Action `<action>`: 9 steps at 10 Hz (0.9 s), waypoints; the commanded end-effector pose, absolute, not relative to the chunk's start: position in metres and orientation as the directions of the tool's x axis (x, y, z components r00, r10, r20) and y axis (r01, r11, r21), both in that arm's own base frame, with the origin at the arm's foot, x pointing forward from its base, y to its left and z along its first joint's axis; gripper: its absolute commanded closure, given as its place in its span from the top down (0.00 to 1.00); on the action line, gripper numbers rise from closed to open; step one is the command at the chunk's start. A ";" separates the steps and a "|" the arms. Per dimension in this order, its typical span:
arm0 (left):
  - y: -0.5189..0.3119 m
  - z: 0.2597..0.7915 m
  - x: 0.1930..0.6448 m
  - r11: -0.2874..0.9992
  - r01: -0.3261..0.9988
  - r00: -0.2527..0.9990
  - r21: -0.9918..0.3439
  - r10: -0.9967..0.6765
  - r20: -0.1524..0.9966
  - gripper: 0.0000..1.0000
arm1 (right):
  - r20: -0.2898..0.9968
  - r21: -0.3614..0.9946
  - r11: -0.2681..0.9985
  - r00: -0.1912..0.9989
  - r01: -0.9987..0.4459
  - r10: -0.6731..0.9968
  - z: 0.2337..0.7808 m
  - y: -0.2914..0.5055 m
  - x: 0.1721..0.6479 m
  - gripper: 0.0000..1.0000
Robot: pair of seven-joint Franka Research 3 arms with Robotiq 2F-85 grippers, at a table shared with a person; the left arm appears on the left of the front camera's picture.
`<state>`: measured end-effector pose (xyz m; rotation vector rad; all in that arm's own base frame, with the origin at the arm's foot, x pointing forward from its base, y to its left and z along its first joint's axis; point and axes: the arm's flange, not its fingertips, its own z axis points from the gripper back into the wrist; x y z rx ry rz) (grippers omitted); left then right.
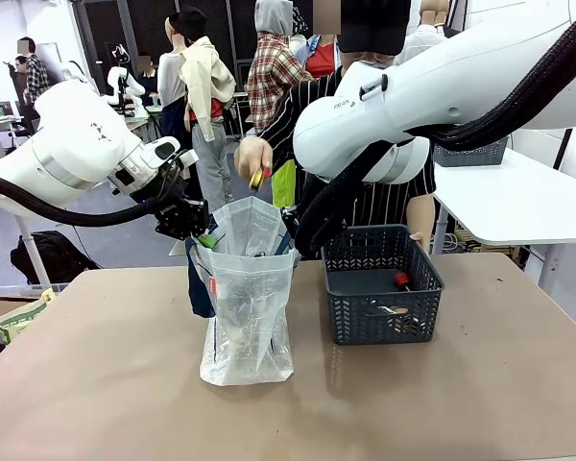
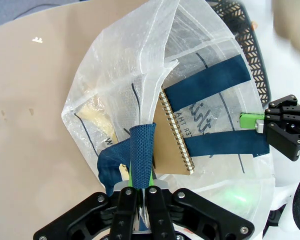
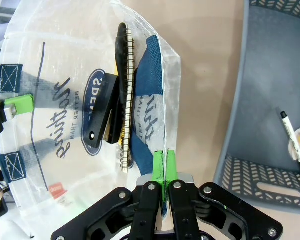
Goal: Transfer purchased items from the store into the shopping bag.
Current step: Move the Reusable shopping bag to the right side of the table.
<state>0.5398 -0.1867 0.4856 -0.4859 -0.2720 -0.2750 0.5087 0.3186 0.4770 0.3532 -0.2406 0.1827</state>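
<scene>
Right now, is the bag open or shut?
Open: left end effector and right end effector pinch opposite rims of the bag, mouth spread; notebook visible inside.

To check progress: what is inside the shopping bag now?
Inside the shopping bag are a spiral notebook, a black item beside it and something pale yellowish lower down. The crinkly plastic and the blue straps cover parts of them; anything beneath is hidden.

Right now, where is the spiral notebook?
In both wrist views the spiral notebook sits inside the shopping bag, which stands left of the dark basket in the front view.
</scene>
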 end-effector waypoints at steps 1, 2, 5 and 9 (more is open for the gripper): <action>-0.186 0.487 0.541 0.852 0.318 0.930 -0.416 -0.196 0.311 0.00 | 0.260 0.332 0.919 0.957 -0.211 0.126 0.477 0.319 0.508 0.00; -0.186 0.487 0.541 0.852 0.318 0.930 -0.416 -0.196 0.311 0.00 | 0.260 0.332 0.919 0.957 -0.211 0.126 0.477 0.319 0.508 0.00; -0.186 0.487 0.541 0.852 0.318 0.930 -0.416 -0.196 0.311 0.00 | 0.260 0.332 0.919 0.957 -0.211 0.126 0.477 0.319 0.508 0.00; -0.186 0.487 0.541 0.852 0.318 0.930 -0.416 -0.196 0.311 0.00 | 0.260 0.332 0.919 0.957 -0.211 0.126 0.477 0.319 0.508 0.00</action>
